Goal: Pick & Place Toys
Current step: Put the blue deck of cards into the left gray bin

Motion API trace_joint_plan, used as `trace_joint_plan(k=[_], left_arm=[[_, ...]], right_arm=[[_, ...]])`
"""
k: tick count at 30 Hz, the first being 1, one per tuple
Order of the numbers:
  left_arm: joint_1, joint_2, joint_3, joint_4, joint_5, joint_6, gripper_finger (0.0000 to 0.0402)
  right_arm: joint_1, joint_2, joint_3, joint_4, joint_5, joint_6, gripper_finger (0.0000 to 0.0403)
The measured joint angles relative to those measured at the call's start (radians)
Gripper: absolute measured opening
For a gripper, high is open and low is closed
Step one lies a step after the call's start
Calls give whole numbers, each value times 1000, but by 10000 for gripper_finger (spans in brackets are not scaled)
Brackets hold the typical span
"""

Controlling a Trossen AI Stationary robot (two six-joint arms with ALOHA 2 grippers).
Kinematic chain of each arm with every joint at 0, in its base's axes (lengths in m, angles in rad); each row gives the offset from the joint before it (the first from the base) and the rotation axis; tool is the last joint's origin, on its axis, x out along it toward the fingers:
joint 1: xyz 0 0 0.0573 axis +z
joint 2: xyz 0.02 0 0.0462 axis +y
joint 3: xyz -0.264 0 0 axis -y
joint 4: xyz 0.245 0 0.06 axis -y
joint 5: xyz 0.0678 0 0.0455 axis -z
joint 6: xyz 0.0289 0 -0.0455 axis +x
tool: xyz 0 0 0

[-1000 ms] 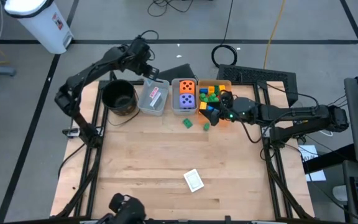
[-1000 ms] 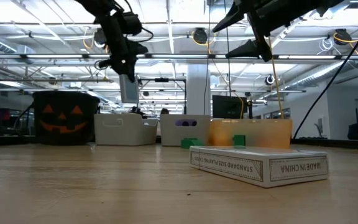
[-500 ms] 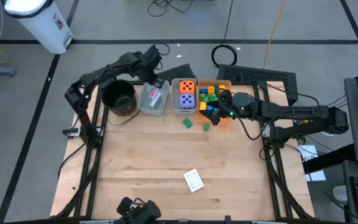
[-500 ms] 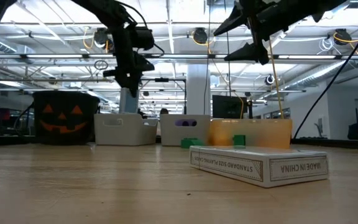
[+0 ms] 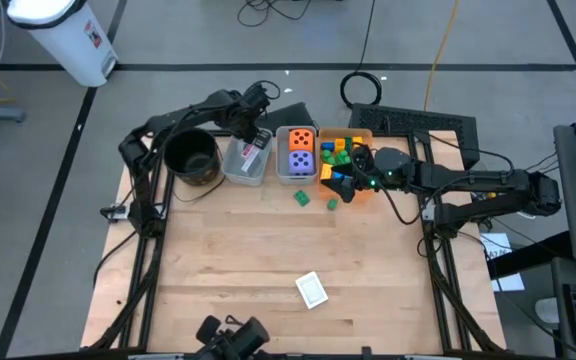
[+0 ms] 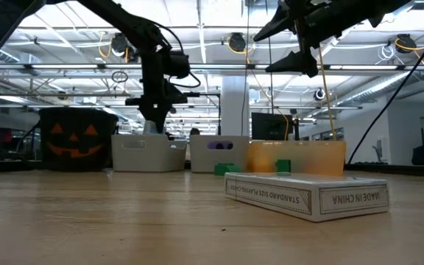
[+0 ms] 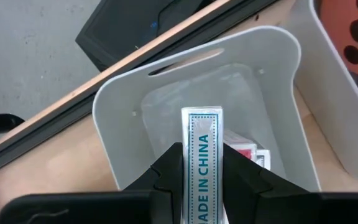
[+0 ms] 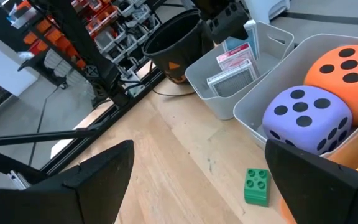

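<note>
Left gripper (image 7: 202,177) clamped on teal card box (image 7: 202,163), poised directly above left grey bin (image 7: 123,124), box long axis pointing down into bin. Just right of that bin: dice bin (image 5: 297,176). Farther right: right gripper (image 5: 353,172), fingers apart, empty, above orange bin (image 5: 360,134).

The table (image 5: 268,250) was pale, matt wood with visible grain. Under the left gripper (image 7: 202,171), the grey bin (image 7: 123,118) looked like smooth, slightly translucent plastic; between its matt black fingers (image 7: 166,177) stood a printed paper card box (image 7: 202,162). Below the right gripper (image 8: 194,180), the purple die (image 8: 306,118) looked like soft matt foam, the green block (image 8: 257,185) glossy plastic.
</note>
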Motion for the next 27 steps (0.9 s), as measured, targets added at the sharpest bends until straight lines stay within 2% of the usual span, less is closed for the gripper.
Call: trace_joint_plan(k=[11, 27], left_arm=[[9, 52, 0, 20, 4, -10, 81], [10, 54, 0, 67, 31, -32, 81]], right_arm=[[0, 0, 0, -5, 0, 8, 357], [0, 0, 0, -7, 0, 27, 357]])
